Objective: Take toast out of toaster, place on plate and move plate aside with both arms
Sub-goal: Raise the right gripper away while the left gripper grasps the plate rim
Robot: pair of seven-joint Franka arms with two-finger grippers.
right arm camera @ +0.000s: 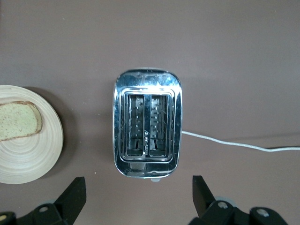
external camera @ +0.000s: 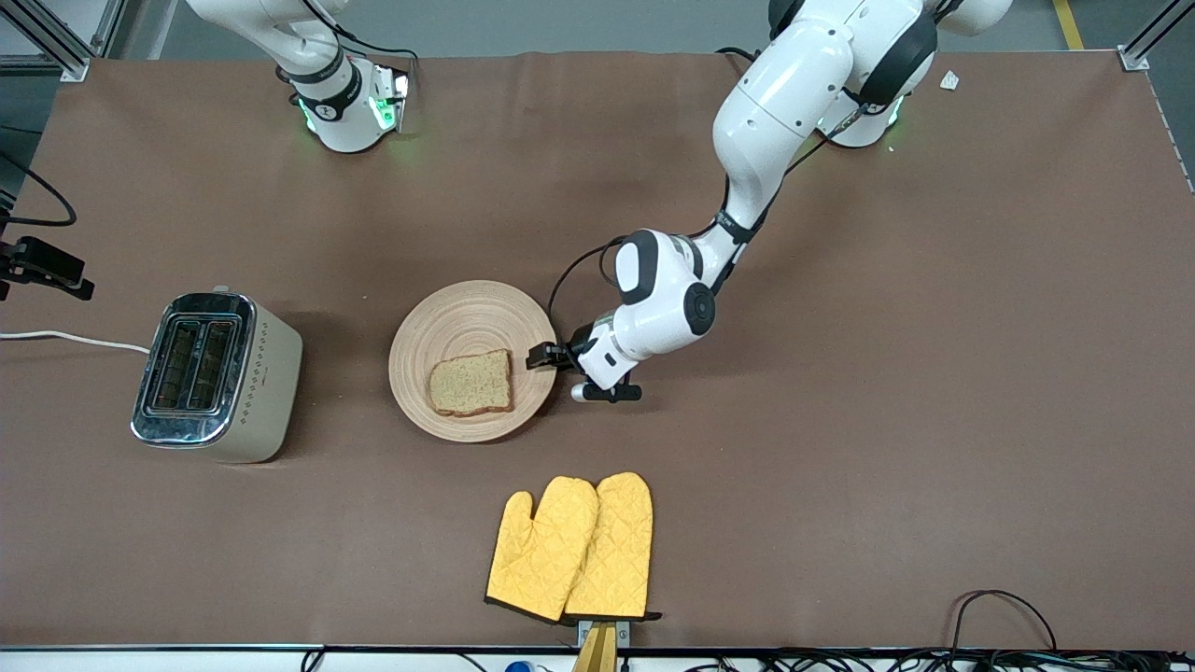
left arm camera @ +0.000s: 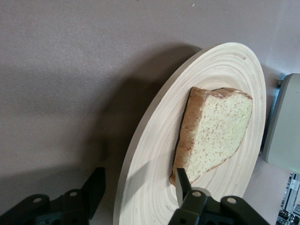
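A robotics lab: two arms (external camera: 747, 168) bolted to a brown-covered table (external camera: 934, 420), aluminium framing (external camera: 56, 42) at the corners, loose cables (external camera: 1004, 616) along the edge.

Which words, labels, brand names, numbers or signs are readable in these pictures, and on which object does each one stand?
No text can be read anywhere.
Toaster: a small dark mark between the slots, seen in the right wrist view, too small to read.
Right arm's base: small black marks, too blurred to read.
Plate, toast, oven mitts: none.
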